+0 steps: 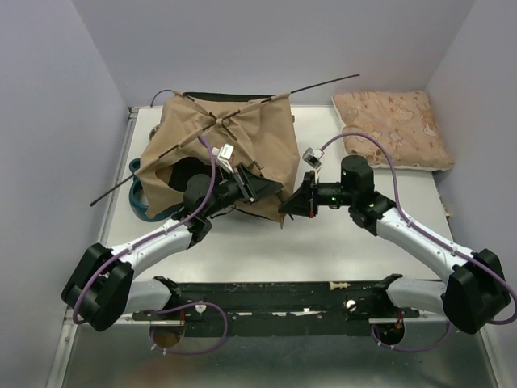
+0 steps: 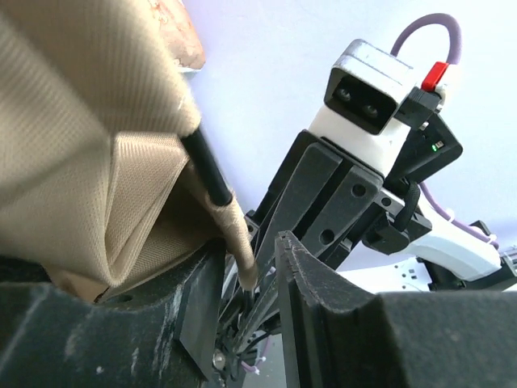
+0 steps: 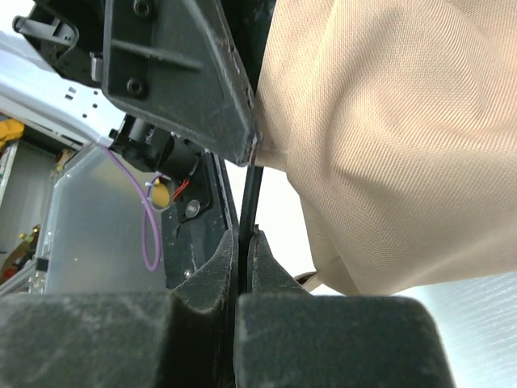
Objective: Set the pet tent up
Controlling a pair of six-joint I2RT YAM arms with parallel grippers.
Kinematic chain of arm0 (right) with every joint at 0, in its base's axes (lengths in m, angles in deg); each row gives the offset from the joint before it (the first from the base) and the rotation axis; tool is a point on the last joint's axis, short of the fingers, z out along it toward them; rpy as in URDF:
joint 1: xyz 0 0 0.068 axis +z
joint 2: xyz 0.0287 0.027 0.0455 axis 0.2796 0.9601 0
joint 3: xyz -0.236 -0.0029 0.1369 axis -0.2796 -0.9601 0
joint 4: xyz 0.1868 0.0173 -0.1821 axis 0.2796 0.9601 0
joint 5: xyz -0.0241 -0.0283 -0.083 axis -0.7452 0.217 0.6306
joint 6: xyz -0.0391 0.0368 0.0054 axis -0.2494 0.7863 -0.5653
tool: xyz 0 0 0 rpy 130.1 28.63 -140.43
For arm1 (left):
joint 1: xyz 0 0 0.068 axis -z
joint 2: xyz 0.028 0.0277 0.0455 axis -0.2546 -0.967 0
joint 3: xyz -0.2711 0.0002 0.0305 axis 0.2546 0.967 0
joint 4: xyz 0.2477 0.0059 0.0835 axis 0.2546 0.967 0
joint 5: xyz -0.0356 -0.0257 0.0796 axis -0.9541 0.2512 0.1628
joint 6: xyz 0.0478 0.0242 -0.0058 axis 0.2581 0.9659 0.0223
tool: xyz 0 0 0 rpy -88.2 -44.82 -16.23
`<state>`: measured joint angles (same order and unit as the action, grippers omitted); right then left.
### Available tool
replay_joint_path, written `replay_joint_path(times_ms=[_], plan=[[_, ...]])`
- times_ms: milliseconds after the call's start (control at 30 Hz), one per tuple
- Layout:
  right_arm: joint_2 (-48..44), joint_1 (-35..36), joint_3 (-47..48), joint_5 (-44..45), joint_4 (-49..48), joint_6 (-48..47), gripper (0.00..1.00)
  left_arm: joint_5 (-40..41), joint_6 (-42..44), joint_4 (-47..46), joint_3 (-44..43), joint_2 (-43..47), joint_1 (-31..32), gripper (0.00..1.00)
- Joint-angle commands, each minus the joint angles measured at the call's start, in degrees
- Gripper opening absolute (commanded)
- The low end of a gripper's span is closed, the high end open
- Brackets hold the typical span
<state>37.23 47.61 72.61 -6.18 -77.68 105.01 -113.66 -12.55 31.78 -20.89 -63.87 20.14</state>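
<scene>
The pet tent sits slumped on the far left of the desk. Both arms converge on its near right corner, the left arm reaching up from the near left and the right arm stretched low and leftward, their wrists almost meeting. The right jaws are pressed together on a thin black pole whose long axis runs straight out of them into the tent's fabric. The left jaws stand partly spread around the fabric sleeve at that corner, and whether they clamp it cannot be told.
</scene>
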Motion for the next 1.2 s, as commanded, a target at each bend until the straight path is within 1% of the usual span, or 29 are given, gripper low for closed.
replay_joint_path(times_ms=[0, 33, 100, 167, 267, 300, 367, 400, 467, 533, 567, 633, 733, 800, 867, 1000, 1067, 1100, 1133, 1167], plan=[[-1.41, 0.62, -0.11, -3.22, -2.26, -2.50, 0.01, 0.95, 2.86, -0.75, -2.17, 0.80, -0.88, 0.47], [-1.41, 0.62, 0.07, -3.13, -2.08, -2.50, 0.01, 2.17, 2.60, -0.14, -2.08, 0.89, -1.66, 0.47], [-1.93, 0.62, 0.07, -3.04, -1.03, -3.11, 0.01, 3.50, 0.94, 0.66, -1.64, 0.45, -4.73, 0.43], [-2.63, 0.53, -0.28, -2.52, -0.58, -3.38, 0.01, 3.68, 1.89, 1.10, -1.99, 0.36, -7.02, 0.40], [-2.29, 0.62, -0.28, -1.73, -0.41, -2.77, 0.01, 5.00, 3.13, 3.38, -2.43, 1.33, -9.14, 0.40], [-2.02, 0.62, -0.02, -1.37, -0.49, -2.50, 0.01, 3.78, 2.96, 3.73, -2.25, 1.59, -9.14, 0.43], [-1.06, 0.62, 0.68, -0.58, -1.37, -1.89, 0.01, -0.52, 2.08, 2.78, -1.64, 2.64, -7.22, 0.54], [-0.36, 0.62, 1.64, -0.58, -1.29, -1.80, 0.01, -2.28, 2.25, 3.21, -1.46, 3.87, -5.99, 0.55], [0.44, 0.62, 2.79, -0.49, -0.94, -2.06, 0.01, -3.44, 3.39, 7.75, -1.11, 6.68, -3.09, 0.57], [0.96, 0.62, 3.23, -0.67, -1.81, -1.54, 0.01, -2.04, 4.09, 12.07, -0.06, 8.79, -0.19, 0.57], [1.23, 0.62, 3.49, -0.93, -1.90, -1.27, 0.01, -1.42, 4.36, 12.43, 0.55, 9.24, 1.04, 0.57], [1.58, 0.62, 3.67, -1.37, -2.25, -1.27, 0.01, 0.85, 3.49, 11.13, 1.52, 8.72, 3.07, 0.56], [1.32, 0.62, 3.23, -1.81, -2.43, -1.18, 0.01, 2.18, 2.17, 6.12, 1.18, 5.65, 4.04, 0.53], [0.62, 0.62, 2.71, -1.99, -2.60, -1.09, 0.01, 2.88, 1.64, 6.11, -0.05, 3.36, 4.04, 0.46], [0.09, 0.62, 2.27, -1.99, -2.43, -1.09, 0.01, 3.59, 0.67, 3.93, -0.32, 1.43, 3.34, 0.42], [-0.79, 0.62, 1.39, -1.72, -1.99, -1.71, 0.01, 3.95, 0.14, 0.49, -1.20, 0.36, 1.85, 0.25], [-0.97, 0.62, 1.12, -1.46, -1.99, -1.45, 0.01, 2.90, 0.75, -0.04, -1.63, 0.54, 1.67, 0.11], [-0.97, 0.62, 1.21, -1.37, -1.90, -1.36, 0.01, 2.37, 0.93, -0.56, -1.55, 0.71, 1.49, 0.01], [-1.05, 0.62, 1.65, -0.76, -1.03, -1.18, 0.08, 2.27, 1.19, -0.83, -1.46, 1.06, 1.23, 0.00], [-1.14, 0.44, 2.78, 0.55, 1.50, -1.44, 0.22, 2.36, 1.28, -0.22, -1.55, 1.33, 0.79, 0.00]])
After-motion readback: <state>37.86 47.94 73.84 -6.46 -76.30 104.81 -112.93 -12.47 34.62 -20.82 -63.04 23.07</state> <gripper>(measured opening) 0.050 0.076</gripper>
